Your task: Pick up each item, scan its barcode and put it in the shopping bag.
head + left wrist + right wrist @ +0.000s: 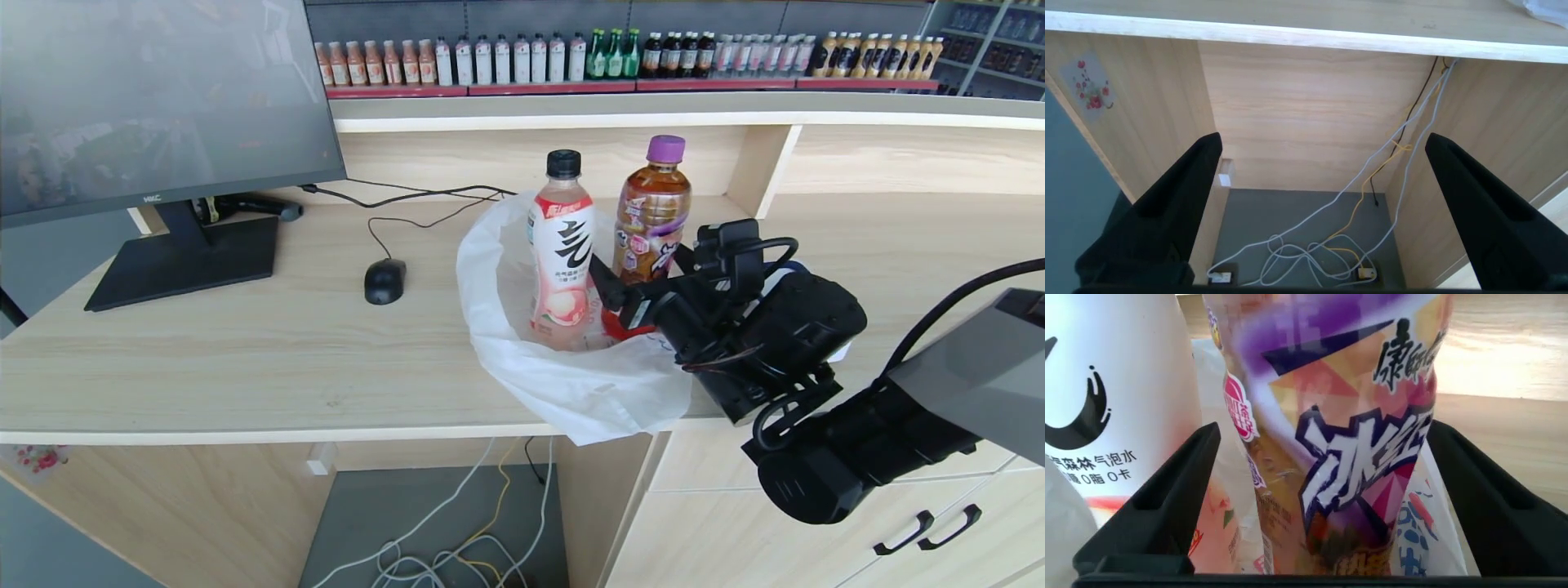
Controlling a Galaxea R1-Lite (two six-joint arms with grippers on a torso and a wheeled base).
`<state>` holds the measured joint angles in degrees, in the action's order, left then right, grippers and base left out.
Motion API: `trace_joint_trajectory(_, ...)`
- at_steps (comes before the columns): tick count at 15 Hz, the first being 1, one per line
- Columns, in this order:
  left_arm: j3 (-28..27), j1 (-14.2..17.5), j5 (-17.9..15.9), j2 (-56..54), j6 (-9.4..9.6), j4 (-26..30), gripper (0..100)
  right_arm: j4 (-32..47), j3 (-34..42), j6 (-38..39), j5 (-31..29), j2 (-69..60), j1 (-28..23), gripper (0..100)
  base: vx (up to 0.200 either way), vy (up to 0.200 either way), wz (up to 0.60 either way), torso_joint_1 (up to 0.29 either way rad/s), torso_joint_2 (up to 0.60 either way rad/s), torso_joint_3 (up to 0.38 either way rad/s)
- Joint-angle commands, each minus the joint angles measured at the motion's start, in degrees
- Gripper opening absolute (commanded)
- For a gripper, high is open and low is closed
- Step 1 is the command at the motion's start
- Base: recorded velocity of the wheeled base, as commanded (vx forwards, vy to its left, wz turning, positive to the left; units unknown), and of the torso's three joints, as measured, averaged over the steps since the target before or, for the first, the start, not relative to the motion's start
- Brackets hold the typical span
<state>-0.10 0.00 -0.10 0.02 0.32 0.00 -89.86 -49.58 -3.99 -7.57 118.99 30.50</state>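
Tea bottle (651, 214): it is standing upright in the bag (571, 392), purple cap up, just beside the pink bottle (562, 245).
Handling: it is looking full, so you are probably dealing with some weight. The wall should be fairly stiff, but the glossy label wrap is likely slick.
Hold: if you are taking it again, the straight lower body is looking like the safest place, not the tapering shoulder.
Right gripper (1323, 437): its fingers are standing spread on either side of the tea bottle's lower body with gaps showing, so it is gripping nothing.
Pink bottle: it is standing upright on the tea bottle's left. You cannot tell whether the two are touching, and a sideways nudge could tip it.
Bag: it is thin, soft film, with its mouth slumping open and its front fold hanging over the counter (245, 359) edge. A finger could be snagging it on the way out.
Room: straight up and back toward you is looking open. The ledge (571, 122) and divider (767, 163) are closing off the far side, and the mouse (384, 280) and monitor (155, 98) are sitting well to the left.
Left gripper (1323, 143): it is hanging below the counter edge with fingers wide apart and nothing in them, facing the cables (1323, 245).
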Motion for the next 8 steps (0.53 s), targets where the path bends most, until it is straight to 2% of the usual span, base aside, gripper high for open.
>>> trace_joint_trajectory(1,0.01,0.00,0.01,-0.02,0.03,0.00,100,-0.14,0.18,0.03,0.01,-0.96,0.09,100,0.000,0.000,0.00,0.000,0.00,0.000)
trace_joint_trajectory(8,0.01,0.00,0.01,-0.02,0.03,0.00,100,-0.14,3.17,0.12,0.01,-4.30,0.00,100,0.000,0.000,0.00,0.000,0.00,0.000)
